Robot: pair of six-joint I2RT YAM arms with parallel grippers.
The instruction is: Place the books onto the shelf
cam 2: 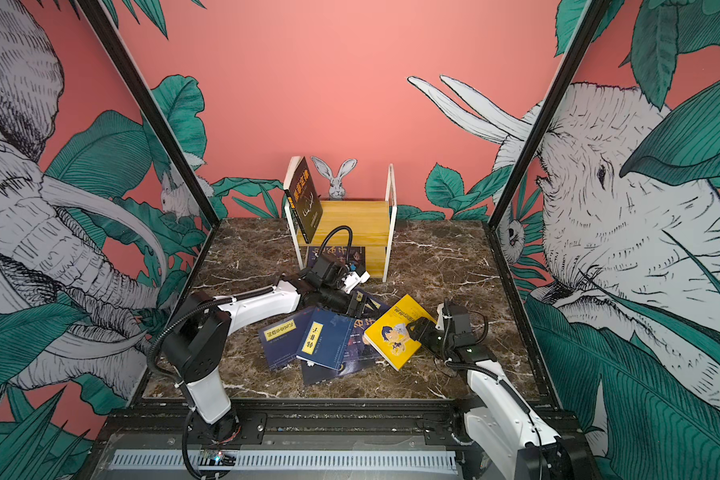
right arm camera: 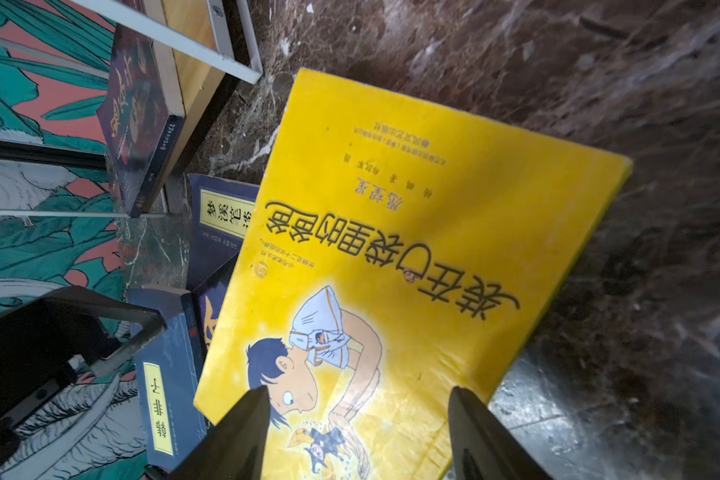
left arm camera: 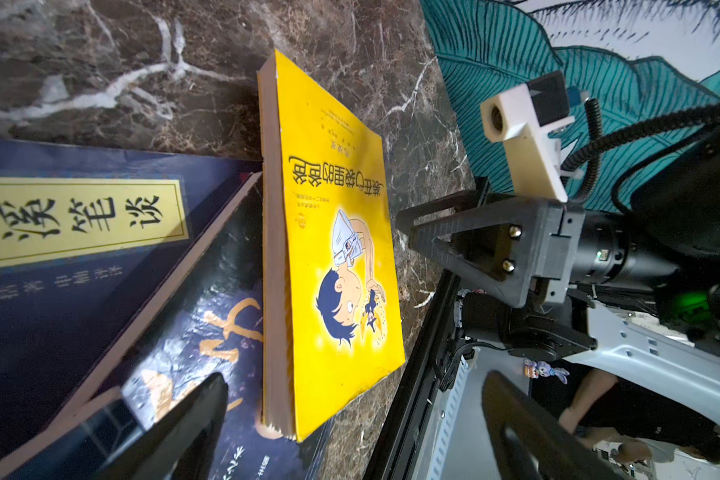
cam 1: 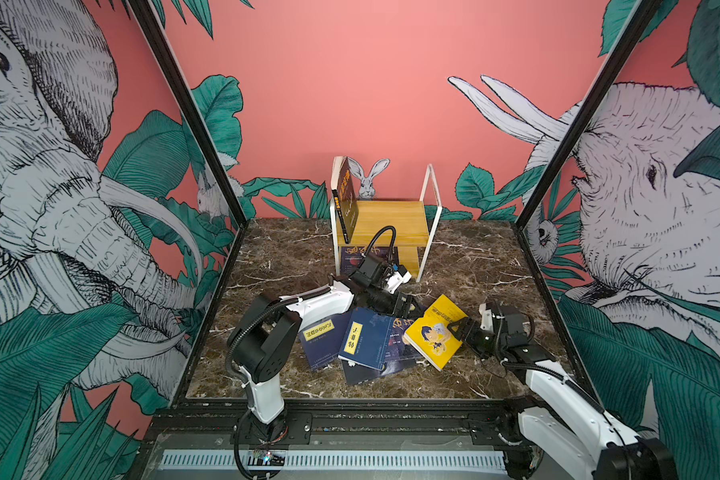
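The yellow book (cam 1: 433,332) with a cartoon figure lies tilted on a heap of navy books (cam 1: 364,338) in the middle of the table in both top views. My right gripper (right arm camera: 358,395) is open, its two fingers spread over the cover's near end; nothing is clamped. It stands at that book's right edge (cam 2: 416,328). My left gripper (left arm camera: 350,415) is open wide, with the yellow book's corner (left arm camera: 337,291) between its fingers. It sits behind the heap (cam 1: 408,305). The shelf (cam 1: 391,224) stands at the back, holding a dark leaning book (cam 1: 346,199) above and another (right arm camera: 142,124) below.
The left arm (cam 1: 316,303) stretches across the table in front of the shelf. Black frame posts (cam 1: 566,149) and mural walls close both sides. A black rail (cam 1: 350,415) runs along the marble table's (cam 1: 474,266) front edge.
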